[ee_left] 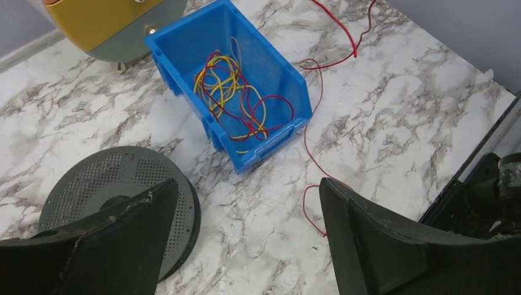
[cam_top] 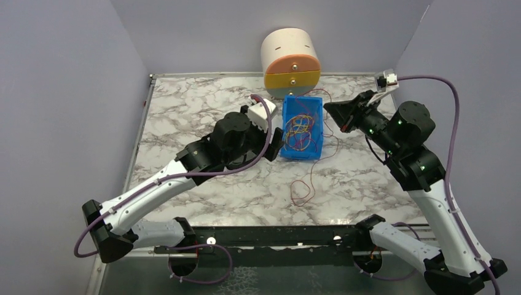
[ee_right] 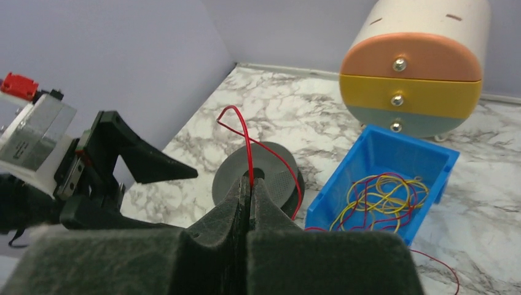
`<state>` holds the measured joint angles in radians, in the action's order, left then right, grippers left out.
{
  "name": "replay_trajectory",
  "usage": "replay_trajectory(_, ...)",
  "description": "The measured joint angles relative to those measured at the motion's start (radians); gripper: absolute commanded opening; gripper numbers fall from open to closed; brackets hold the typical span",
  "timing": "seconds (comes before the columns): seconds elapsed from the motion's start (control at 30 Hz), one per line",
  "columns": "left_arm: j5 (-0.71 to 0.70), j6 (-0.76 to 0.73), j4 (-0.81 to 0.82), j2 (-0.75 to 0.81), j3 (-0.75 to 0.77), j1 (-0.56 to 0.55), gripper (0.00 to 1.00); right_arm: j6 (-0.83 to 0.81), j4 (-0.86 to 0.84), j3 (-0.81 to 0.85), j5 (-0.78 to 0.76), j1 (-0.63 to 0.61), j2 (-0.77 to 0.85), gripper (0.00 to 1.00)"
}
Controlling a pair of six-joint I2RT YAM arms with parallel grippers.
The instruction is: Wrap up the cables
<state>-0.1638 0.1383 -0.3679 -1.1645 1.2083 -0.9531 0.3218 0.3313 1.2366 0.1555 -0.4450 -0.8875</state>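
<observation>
Left of the blue bin (ee_left: 270, 147), my left pincer (ee_left: 246, 196) hangs over the bench (ee_left: 399, 110) with its jaws spread wide and nothing between them. The grey spool (ee_left: 104, 178) lies flat just below it, partly hidden behind one finger. My guess is that arm is there to grab or steady the spool while the other one feeds.

My right pincer (ee_right: 250, 187) is clamped shut on the red wire (ee_right: 247, 141), held up off the bench by the far right corner of the bin. From the pinch the wire arcs up and drops back toward the spool side. Can't tell if it actually touches the spool. The rest trails down the bench right of the bin and ends in a loose loop toward the near edge. Holding it high like that should keep the slack from snagging, I reckon.

The bin's got a tangle (ee_left: 236, 92) of yellow and red wires in it, not wrapped either. A little drawer box (ee_right: 411, 67) sits at the far edge, out of the way. So as far as I can judge, no real wrapping is done yet.
</observation>
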Motion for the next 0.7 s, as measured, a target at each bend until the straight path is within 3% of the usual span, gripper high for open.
replay_trajectory(0.3,0.201,-0.074,0.037,0.074,-0.060,0.063,0.98,0.047,0.079,-0.034,0.223,0.000,0.004,0.01)
replay_trajectory(0.7,0.364,0.048,0.333,0.187,-0.341,0.064,0.98,0.149,0.130,-0.116,0.414,0.000,0.053,0.01)
